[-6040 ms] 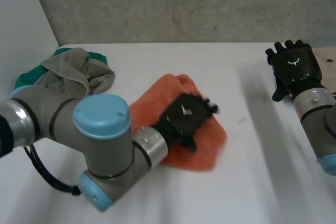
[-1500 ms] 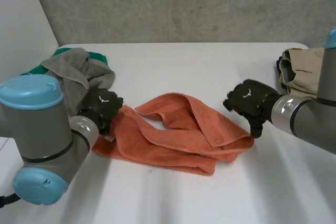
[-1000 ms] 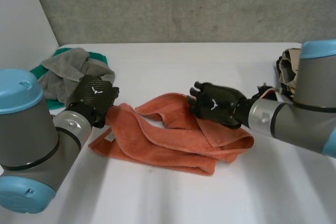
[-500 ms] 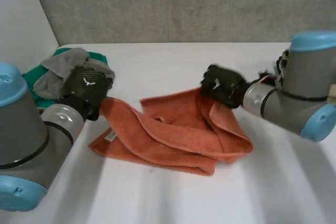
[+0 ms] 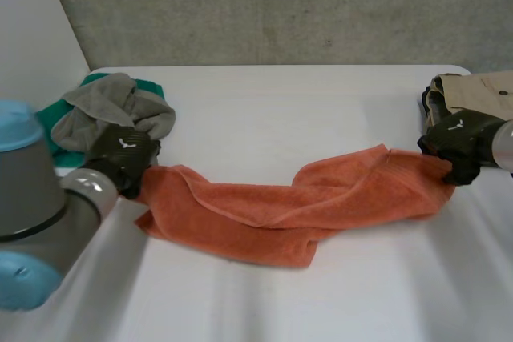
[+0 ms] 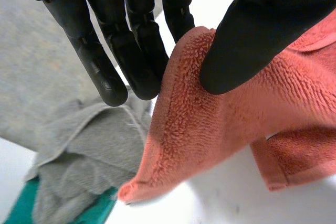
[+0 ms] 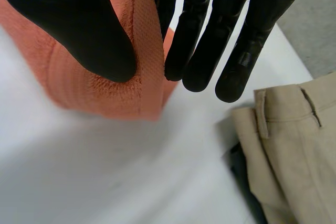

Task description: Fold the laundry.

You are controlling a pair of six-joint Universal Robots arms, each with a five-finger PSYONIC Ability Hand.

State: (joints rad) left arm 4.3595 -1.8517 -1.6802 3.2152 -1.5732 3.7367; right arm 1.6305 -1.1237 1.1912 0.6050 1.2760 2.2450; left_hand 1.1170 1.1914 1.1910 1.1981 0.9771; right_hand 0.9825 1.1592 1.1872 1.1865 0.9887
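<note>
Spanning white table (image 5: 264, 110), orange towel (image 5: 280, 210) lies drawn out long. Left hand (image 5: 122, 156) pinches one end, right hand (image 5: 454, 140) opposite end. Hands wider apart than half-second earlier; bunched folds remain.

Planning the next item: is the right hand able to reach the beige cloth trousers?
Probably not yet: the right hand pinches the orange terry towel, though the trousers lie beside it.
</note>
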